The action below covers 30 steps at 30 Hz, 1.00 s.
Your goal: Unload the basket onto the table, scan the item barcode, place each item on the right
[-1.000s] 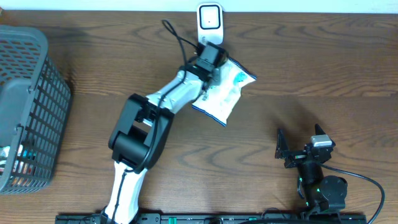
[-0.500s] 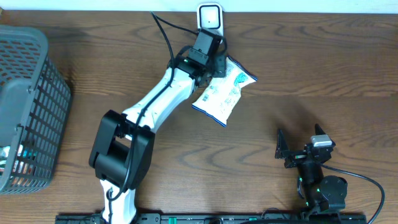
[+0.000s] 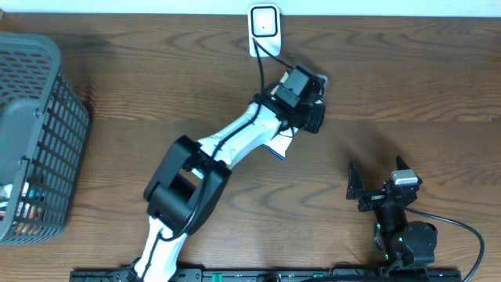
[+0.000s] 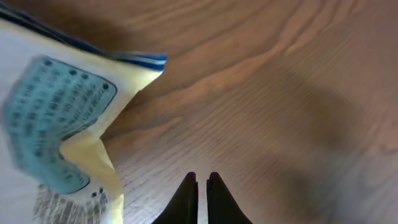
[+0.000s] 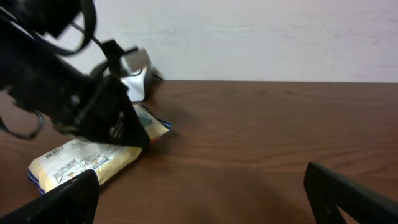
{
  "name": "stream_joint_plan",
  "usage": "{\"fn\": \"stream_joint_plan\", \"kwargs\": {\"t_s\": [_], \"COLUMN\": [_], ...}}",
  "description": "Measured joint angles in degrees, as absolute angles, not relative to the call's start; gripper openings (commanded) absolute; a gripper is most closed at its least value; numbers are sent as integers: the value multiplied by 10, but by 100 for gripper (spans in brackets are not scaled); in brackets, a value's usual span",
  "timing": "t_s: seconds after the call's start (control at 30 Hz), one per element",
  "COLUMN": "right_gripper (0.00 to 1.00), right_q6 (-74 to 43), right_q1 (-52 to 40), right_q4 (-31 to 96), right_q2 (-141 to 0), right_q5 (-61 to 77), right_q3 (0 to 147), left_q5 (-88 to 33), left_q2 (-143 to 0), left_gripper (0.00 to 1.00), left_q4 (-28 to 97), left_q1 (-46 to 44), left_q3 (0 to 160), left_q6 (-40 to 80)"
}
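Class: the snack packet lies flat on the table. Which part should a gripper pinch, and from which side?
Probably the flat crimped end seam of the snack packet, approached low from the front of the table, where it pokes out past the left arm; the middle is puffed.

Left gripper [image 4: 200,182] swung right, away from scanner [image 3: 264,23], now above snack packet [image 5: 87,158], arm covering most of it.

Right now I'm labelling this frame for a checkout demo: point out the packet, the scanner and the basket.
packet [image 5: 78,163], right wrist view, on its printed label face.
scanner [image 3: 264,23], overhead view, on its white front.
basket [image 3: 55,133], overhead view, on its mesh wall.
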State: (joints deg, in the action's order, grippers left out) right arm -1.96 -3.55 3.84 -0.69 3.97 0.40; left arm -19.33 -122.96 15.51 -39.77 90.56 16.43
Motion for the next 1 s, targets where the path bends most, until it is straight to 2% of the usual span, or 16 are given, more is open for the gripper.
{"fn": "stream_joint_plan", "kwargs": {"t_s": [0.23, 0.57, 1.0], "right_gripper": [99, 99, 99], "right_q6": [-20, -20, -20], "right_q1": [-36, -36, -36], "right_q4": [38, 38, 38], "right_q2": [-7, -7, -7], "right_q5": [40, 40, 40], "right_q3": [4, 4, 4], "left_q5": [-48, 59, 96], "left_q2": [-1244, -1244, -1232], "left_gripper": [7, 8, 7], "left_q4": [113, 81, 91], "left_q1": [-393, -369, -358], "left_q3": [904, 904, 904], "left_q6": [162, 162, 162]}}
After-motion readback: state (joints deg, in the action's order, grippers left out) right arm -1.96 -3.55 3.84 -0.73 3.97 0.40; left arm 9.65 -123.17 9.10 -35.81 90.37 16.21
